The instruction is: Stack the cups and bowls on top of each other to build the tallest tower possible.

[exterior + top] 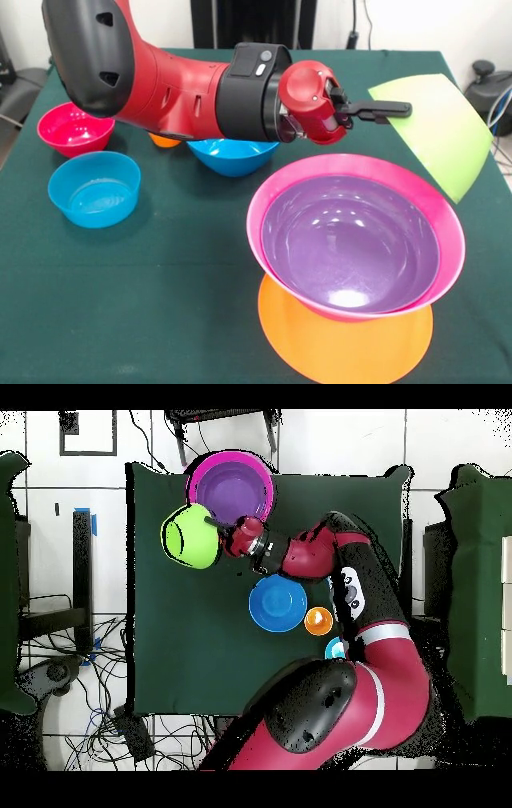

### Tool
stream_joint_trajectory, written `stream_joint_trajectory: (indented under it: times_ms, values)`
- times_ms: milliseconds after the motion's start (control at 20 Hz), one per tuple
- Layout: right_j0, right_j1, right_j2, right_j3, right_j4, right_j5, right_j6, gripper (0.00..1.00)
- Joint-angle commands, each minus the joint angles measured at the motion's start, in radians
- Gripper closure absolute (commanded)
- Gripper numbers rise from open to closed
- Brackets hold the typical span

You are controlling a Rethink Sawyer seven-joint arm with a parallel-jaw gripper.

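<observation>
Gripper (392, 110) pinches rim of green bowl (438, 128), held tilted on edge, lifted off table at far right, just behind the tower (352, 264).

Tower so far: orange bowl (344, 340) as base at near right, pink bowl (448, 232) on it, purple bowl (350, 244) nested inside pink.

Step in hand, by my read: bringing green over to add as next layer.

Next move calls for: swing green above purple, level it, lower into nest, then let go.

Loose at far left: red bowl (74, 128), small lt-blue bowl (94, 189), bigger blue bowl (232, 156), orange cup (165, 141) partly hidden behind arm.
</observation>
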Motion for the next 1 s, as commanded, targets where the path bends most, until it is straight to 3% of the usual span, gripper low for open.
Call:
stream_joint_trajectory:
  times_ms: [50, 250, 800, 1000]
  values:
    - [-0.011, -0.021, 0.008, 0.070, -0.007, 0.198, 0.364, 1.00]
    - [-0.023, -0.026, 0.028, 0.097, -0.001, 0.205, 0.370, 1.00]
    - [0.070, -0.003, -0.146, 0.032, 0.001, 0.062, 0.401, 1.00]
    - [0.080, -0.003, -0.163, 0.016, 0.001, 0.048, 0.397, 1.00]
